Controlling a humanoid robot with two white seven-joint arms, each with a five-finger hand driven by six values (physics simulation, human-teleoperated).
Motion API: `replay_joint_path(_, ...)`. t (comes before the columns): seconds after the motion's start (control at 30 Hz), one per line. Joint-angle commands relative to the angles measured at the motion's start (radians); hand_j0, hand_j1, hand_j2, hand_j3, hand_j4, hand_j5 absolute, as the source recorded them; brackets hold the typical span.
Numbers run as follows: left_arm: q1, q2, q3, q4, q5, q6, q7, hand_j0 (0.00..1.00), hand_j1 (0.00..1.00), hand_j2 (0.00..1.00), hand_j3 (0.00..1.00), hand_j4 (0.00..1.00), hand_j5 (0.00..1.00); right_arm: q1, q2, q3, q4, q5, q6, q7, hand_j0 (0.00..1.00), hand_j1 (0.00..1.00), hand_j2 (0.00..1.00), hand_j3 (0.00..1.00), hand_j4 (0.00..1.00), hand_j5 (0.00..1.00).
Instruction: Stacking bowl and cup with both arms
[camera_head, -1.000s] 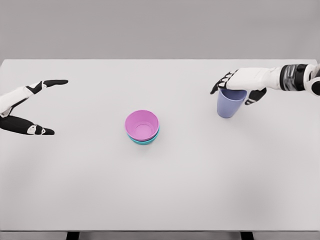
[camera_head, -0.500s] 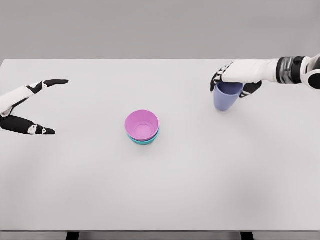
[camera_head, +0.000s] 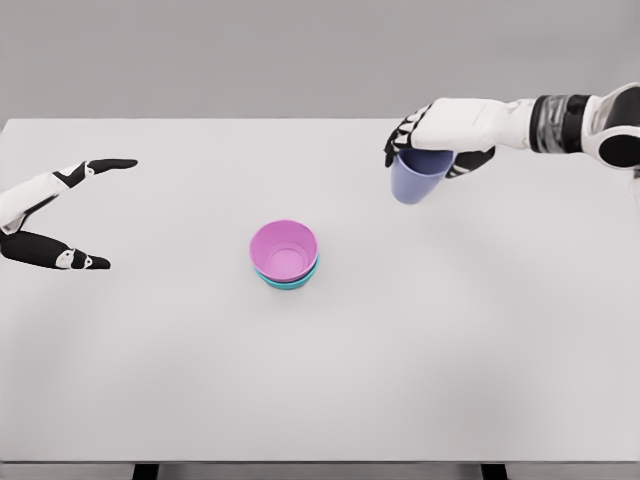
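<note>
A pink bowl (camera_head: 284, 248) sits nested in a teal bowl (camera_head: 288, 283) near the middle of the white table (camera_head: 320, 380). To its upper right my right hand (camera_head: 432, 140) is shut on the rim of a lavender cup (camera_head: 417, 178), which hangs upright and lifted off the table. My left hand (camera_head: 75, 210) stays at the far left edge, open, with thumb and fingers spread wide and nothing between them.
My right hand has lifted the lavender cup and carried it left and slightly up, toward the bowls. The left hand and the bowls have not moved.
</note>
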Motion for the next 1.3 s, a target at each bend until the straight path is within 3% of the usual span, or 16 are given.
replay_joint_path(0.0,0.0,0.001,0.001,0.0,0.008,0.003,0.0,1.0,1.0,1.0,1.0,1.0,1.0,0.0,0.004,-0.002,-0.041,-0.006,0.003,0.001,0.69,0.69,0.69,0.69,0.69,0.69)
replay_joint_path(0.27,0.0,0.001,0.0,0.0,0.008,0.003,0.0,1.0,1.0,1.0,1.0,1.0,1.0,0.003,0.018,0.003,-0.232,-0.009,0.003,0.001,0.7,0.7,0.7,0.7,0.7,0.7)
replay_joint_path(0.4,0.0,0.001,0.0,0.0,0.008,0.003,0.0,1.0,1.0,1.0,1.0,1.0,1.0,0.006,0.069,0.02,-0.265,-0.009,0.003,0.001,0.7,0.7,0.7,0.7,0.7,0.7)
replay_joint_path(0.7,0.0,0.001,0.0,0.0,0.008,0.003,0.0,1.0,1.0,1.0,1.0,1.0,1.0,0.002,0.112,0.02,-0.323,-0.012,0.003,0.001,0.7,0.7,0.7,0.7,0.7,0.7)
replay_joint_path(0.87,0.0,0.001,0.0,0.0,0.008,0.003,0.0,1.0,1.0,1.0,1.0,1.0,1.0,0.008,0.171,0.061,-0.318,-0.011,0.003,0.001,0.7,0.7,0.7,0.7,0.7,0.7)
replay_joint_path(1.27,0.0,0.001,0.0,0.0,0.008,0.003,0.0,1.0,1.0,1.0,1.0,1.0,1.0,0.011,0.201,0.128,-0.232,-0.005,0.003,0.001,0.72,0.72,0.72,0.72,0.72,0.72)
